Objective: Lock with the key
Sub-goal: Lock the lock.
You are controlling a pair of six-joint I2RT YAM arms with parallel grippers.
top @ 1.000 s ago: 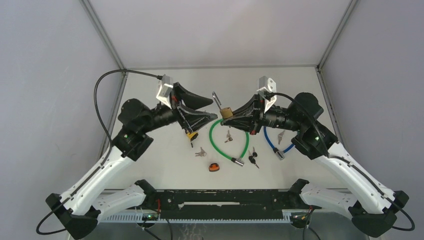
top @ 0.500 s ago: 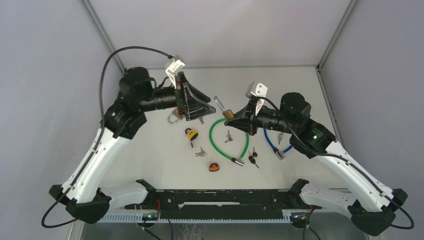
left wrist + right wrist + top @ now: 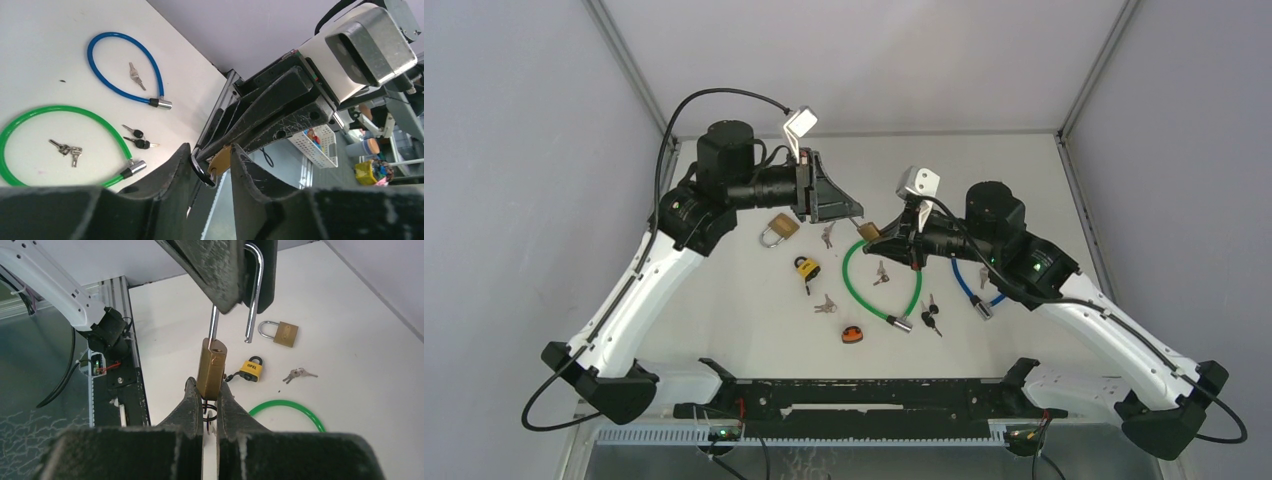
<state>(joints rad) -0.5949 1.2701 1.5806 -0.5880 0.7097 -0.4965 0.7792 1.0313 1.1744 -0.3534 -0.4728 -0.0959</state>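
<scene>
The left gripper (image 3: 212, 159) has swung in from the left and narrowed onto the open shackle (image 3: 254, 295) of the padlock (image 3: 211, 367), held above mid-table. The right gripper (image 3: 209, 389) pinches its key (image 3: 210, 414) tight (pressing the shackle home looks next).

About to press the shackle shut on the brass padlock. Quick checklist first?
1. Right gripper clamped on the brass padlock at its lower end: ok.
2. Shackle between the left gripper fingers: ok.
3. Left grip firm on shackle: cannot tell.
4. Shackle's free end lined up over its hole: not ok, swung aside.
5. Key seated in padlock: cannot tell, only a ring shows below.
</scene>
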